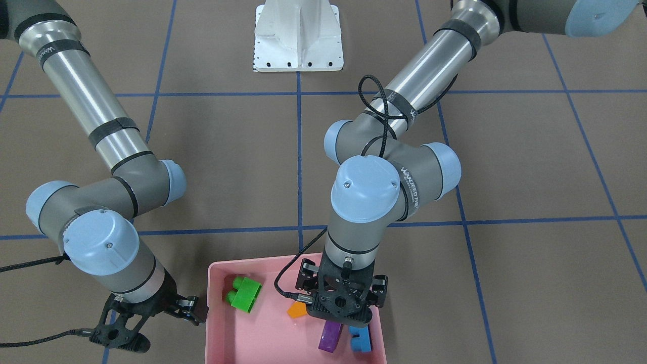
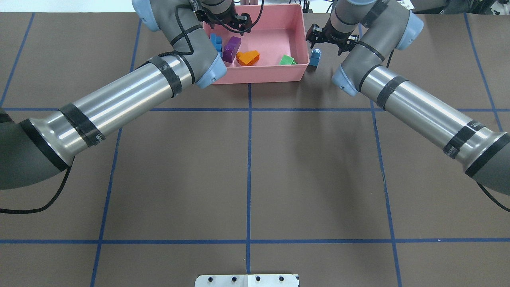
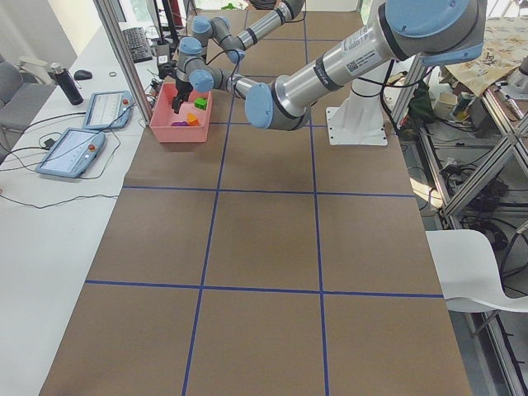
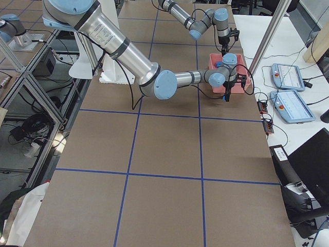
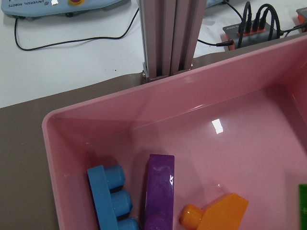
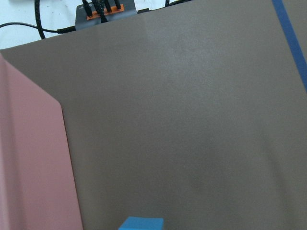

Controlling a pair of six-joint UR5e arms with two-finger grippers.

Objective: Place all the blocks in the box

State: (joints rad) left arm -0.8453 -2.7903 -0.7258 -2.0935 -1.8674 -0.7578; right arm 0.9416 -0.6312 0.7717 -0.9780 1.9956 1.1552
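Seen from overhead, the left gripper (image 2: 224, 22) hangs over the far left corner of the pink box (image 2: 259, 75). Its fingers are open. On the box floor lie the long blue block (image 2: 216, 43), the purple (image 2: 231, 48), the orange (image 2: 248, 57) and the green (image 2: 287, 60). The tiny blue block (image 2: 315, 57) stands on the bench (image 2: 318, 159), just outside the box's right wall. The right gripper (image 2: 330, 39) is near it, its fingers likewise open.
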